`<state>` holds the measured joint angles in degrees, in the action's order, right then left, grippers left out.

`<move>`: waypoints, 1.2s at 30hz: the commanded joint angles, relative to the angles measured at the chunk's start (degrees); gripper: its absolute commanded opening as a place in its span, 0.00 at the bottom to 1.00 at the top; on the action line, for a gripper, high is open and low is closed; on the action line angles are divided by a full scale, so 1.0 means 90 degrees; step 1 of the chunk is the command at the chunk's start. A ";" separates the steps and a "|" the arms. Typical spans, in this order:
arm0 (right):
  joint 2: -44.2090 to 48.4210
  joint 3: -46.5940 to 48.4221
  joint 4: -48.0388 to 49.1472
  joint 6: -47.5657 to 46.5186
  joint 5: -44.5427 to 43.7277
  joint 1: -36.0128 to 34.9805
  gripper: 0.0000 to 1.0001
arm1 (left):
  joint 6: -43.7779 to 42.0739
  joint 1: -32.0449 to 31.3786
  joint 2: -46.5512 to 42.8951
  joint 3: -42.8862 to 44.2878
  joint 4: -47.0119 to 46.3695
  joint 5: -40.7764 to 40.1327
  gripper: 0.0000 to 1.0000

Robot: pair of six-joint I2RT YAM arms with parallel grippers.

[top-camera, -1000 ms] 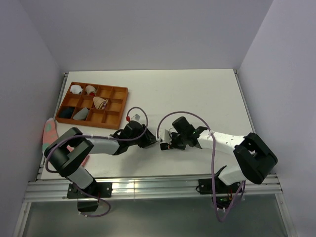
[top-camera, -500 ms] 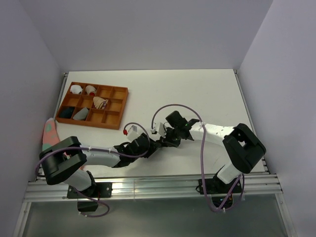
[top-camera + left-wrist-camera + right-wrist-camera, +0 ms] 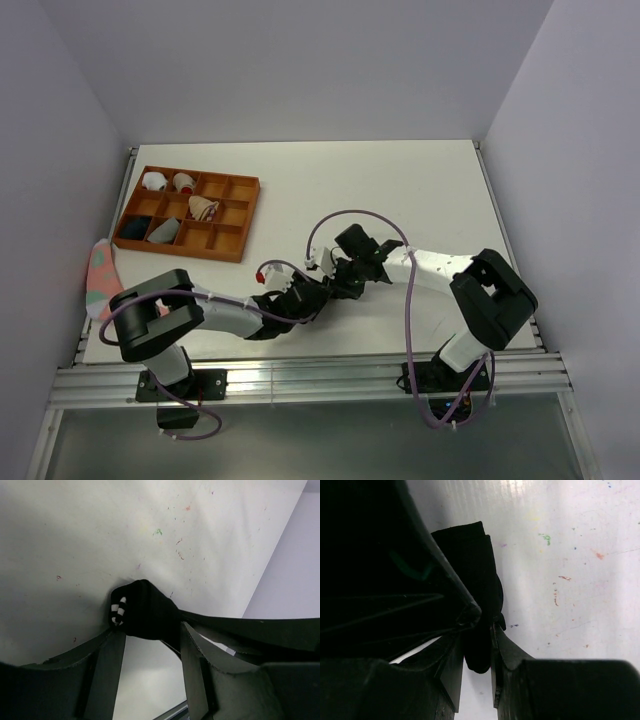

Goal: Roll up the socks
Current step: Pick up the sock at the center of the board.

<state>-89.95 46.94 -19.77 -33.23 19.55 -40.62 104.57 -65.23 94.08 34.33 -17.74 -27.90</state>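
The black sock is bunched into a small bundle, its white-striped cuff showing on the left. My right gripper is shut on that black sock, pinching it low over the table near the front middle. My left gripper is open, with its fingertips on either side of the bundle's near edge. In the top view, left gripper and right gripper meet tip to tip, hiding the sock. A tan and maroon sock bundle lies in a tray cell.
A brown compartment tray sits at the back left, with small white and grey bundles in some cells. A pink sock with teal spots lies at the table's left edge. Walls enclose the table on three sides.
My left gripper has slid right along the front of the table to the right gripper, and its jaws have spread. The right gripper shifted slightly back-left, then held, still pinching the black sock.
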 commanded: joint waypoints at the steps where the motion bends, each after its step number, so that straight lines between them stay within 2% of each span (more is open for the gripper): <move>1: -0.0210 -0.0098 -0.0704 0.0167 0.0385 -0.0047 0.11 | 0.0821 -0.0154 0.0210 0.0180 0.0262 -0.0416 0.53; 8: 0.0062 -0.0127 -0.0880 0.0050 0.0855 -0.0057 0.10 | 0.1349 -0.0291 0.0601 0.0228 0.0223 -0.0426 0.53; 13: 0.0287 -0.0235 -0.0938 -0.0086 0.1147 -0.0037 0.10 | 0.1437 -0.0349 0.0825 0.0395 0.0427 -0.0416 0.47; 18: 0.0551 -0.0293 -0.1006 -0.0213 0.1392 -0.0028 0.10 | 0.1583 -0.0398 0.1020 0.0463 0.0525 -0.0386 0.45; 22: 0.0630 -0.0284 -0.1045 -0.0253 0.1431 -0.0028 0.10 | 0.1594 -0.0428 0.1089 0.0444 0.0486 -0.0347 0.38; 30: 0.0873 -0.0274 -0.1075 -0.0282 0.1431 -0.0028 0.11 | 0.1301 -0.0428 0.1128 0.0688 0.0730 -0.0328 0.15; 33: 0.0952 -0.0284 -0.1056 -0.0272 0.1354 -0.0028 0.16 | 0.1242 -0.0428 0.1158 0.0737 0.0750 -0.0318 0.04; 34: 0.0981 -0.0274 -0.1065 -0.0263 0.1324 -0.0037 0.24 | 0.1213 -0.0428 0.1158 0.0737 0.0711 -0.0328 0.00; 36: 0.1020 -0.0264 -0.1046 -0.0243 0.1139 -0.0037 0.36 | 0.1116 -0.0428 0.1167 0.0717 0.0663 -0.0318 0.00</move>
<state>-84.58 44.56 -28.27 -35.86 23.18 -39.44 114.74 -69.36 101.97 40.49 -17.43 -30.65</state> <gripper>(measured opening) 0.343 0.288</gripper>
